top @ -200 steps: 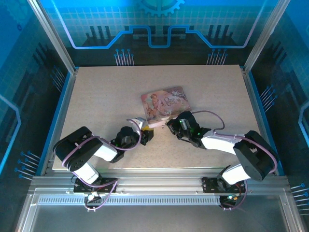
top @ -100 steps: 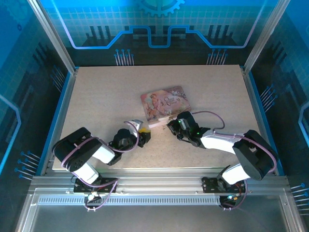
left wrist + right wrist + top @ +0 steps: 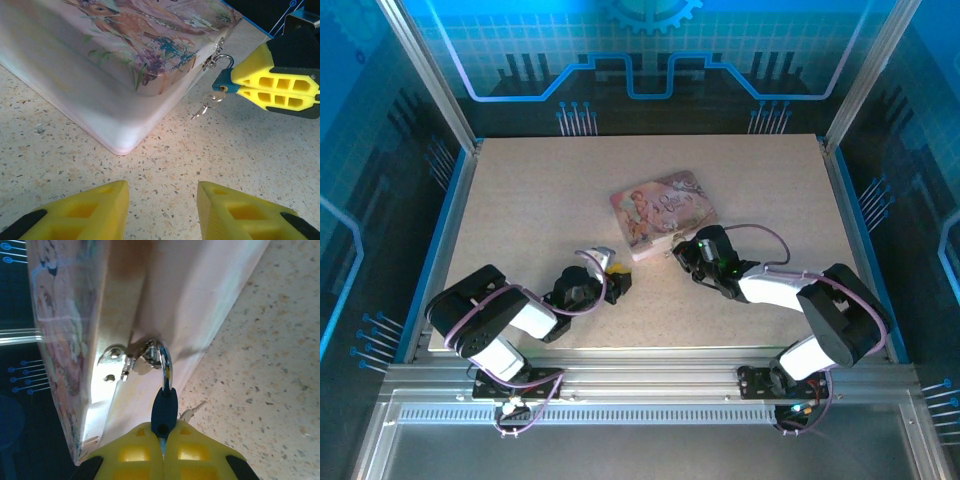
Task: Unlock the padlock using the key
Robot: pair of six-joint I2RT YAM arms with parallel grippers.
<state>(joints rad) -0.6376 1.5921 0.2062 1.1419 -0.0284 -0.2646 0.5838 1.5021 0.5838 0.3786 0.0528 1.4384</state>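
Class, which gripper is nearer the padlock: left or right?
Right. The right gripper is clamped on the padlock hanging from the tin; the left gripper is open, off the tin's corner, apart from the padlock.

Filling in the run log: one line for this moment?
left gripper: open, empty, near tin corner | right gripper: shut on padlock, hung on tin clasp | key: dangling under padlock

Cool blue, even light above; 2 wrist close-ups soft, foregrounds blurred.
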